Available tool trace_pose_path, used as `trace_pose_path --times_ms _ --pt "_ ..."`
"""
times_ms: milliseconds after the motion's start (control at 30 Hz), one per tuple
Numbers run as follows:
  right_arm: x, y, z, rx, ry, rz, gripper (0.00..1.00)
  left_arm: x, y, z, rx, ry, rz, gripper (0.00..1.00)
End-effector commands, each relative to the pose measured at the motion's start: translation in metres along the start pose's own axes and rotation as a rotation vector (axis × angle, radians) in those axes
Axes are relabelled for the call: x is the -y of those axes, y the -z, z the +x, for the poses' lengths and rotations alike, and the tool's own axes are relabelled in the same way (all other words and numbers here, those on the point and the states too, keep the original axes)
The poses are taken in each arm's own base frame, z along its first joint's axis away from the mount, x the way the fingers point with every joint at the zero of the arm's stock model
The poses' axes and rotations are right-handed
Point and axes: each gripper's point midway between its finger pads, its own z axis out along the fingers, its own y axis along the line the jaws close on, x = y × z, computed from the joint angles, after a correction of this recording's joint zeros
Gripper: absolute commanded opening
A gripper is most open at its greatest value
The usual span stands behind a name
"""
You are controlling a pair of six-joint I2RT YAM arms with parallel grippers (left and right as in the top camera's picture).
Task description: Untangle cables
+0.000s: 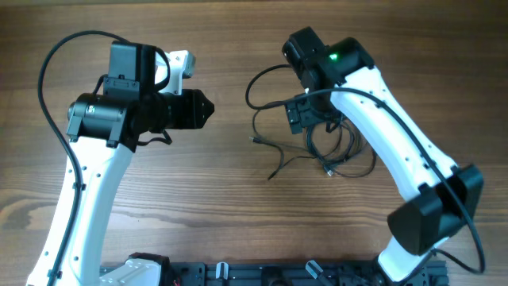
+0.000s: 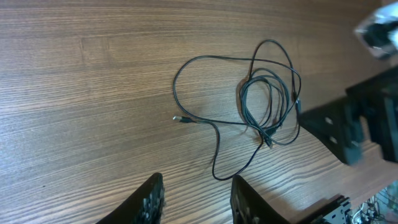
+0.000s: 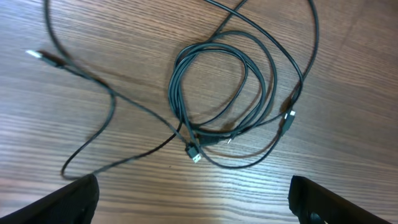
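Loosely looped, thin dark cables (image 3: pixel 176 87) in one flat tangle.

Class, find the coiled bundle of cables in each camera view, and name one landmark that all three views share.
Overhead: the coiled bundle lies right of centre, partly under the right arm.
Left wrist: right of centre.
Right wrist: centre of the picture.
Shared landmark: the loose plug, left of the coil in every view.
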Motion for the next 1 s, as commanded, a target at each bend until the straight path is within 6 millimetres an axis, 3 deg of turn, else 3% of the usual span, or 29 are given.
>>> trace_pose_path --times_ms 0,233,400,733,967 --pt "0.018 -0.028 -0.005 -0.073 -0.005 0.039 0.99 0.003 0.002 -0.004 0.008 -0.021 0.019 0.37" --pt "0.051 -0.056 -0.015 -0.112 -0.139 -0.036 0.91 0.003 0.002 -0.004 0.008 -0.022 0.019 0.39" --pt "0.047 -0.074 -0.013 -0.131 -0.162 -0.22 0.85 0.003 0.002 -0.004 0.009 -0.022 0.019 0.4" --pt "0.04 -0.137 0.031 -0.238 -0.158 -0.228 0.84 0.003 0.002 -0.004 0.009 -0.022 0.019 0.4" --pt "0.036 -0.151 0.035 -0.229 -0.158 -0.239 0.84 0.004 0.002 -0.004 0.008 -0.022 0.019 0.41"
